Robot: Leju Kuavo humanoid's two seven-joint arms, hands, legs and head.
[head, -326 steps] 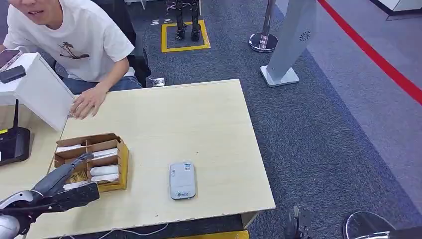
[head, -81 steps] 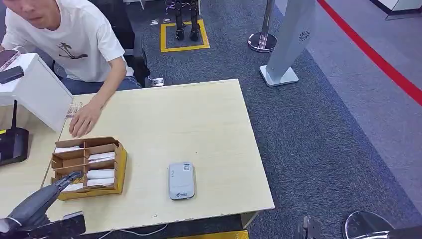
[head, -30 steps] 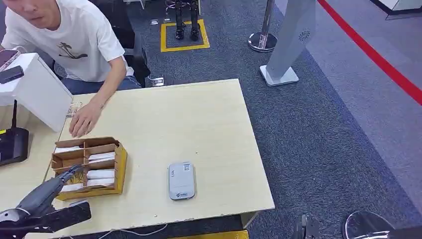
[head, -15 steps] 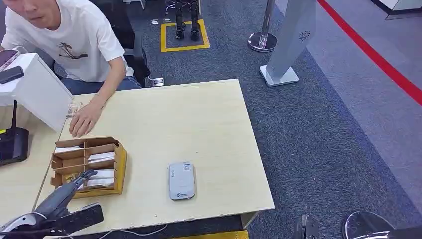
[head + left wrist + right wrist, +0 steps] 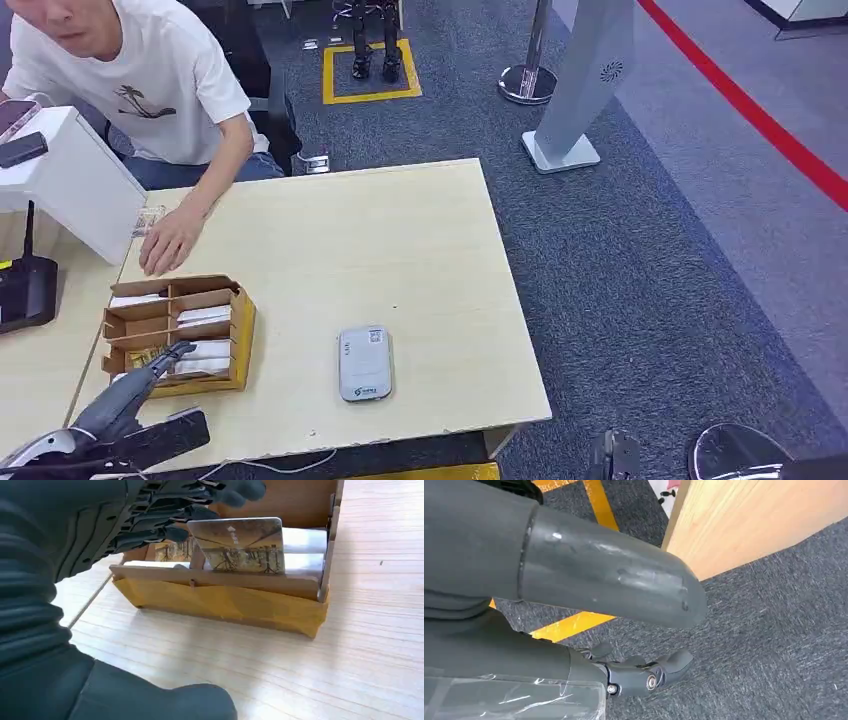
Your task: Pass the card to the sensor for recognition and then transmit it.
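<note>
At the lower left of your head view, the left hand (image 5: 130, 395) reaches over the near end of the cardboard tray (image 5: 243, 335), and your left wrist view shows its fingers (image 5: 165, 517) holding a card (image 5: 240, 545) upright, partly above the tray's front wall. The right hand (image 5: 644, 672) hangs beside the table edge over grey carpet (image 5: 774, 630), fingers loosely apart, holding nothing. Farther up, the grey sensor (image 5: 365, 362) lies flat on the table (image 5: 400, 240), and a person's hand (image 5: 170, 240) rests at upper left.
</note>
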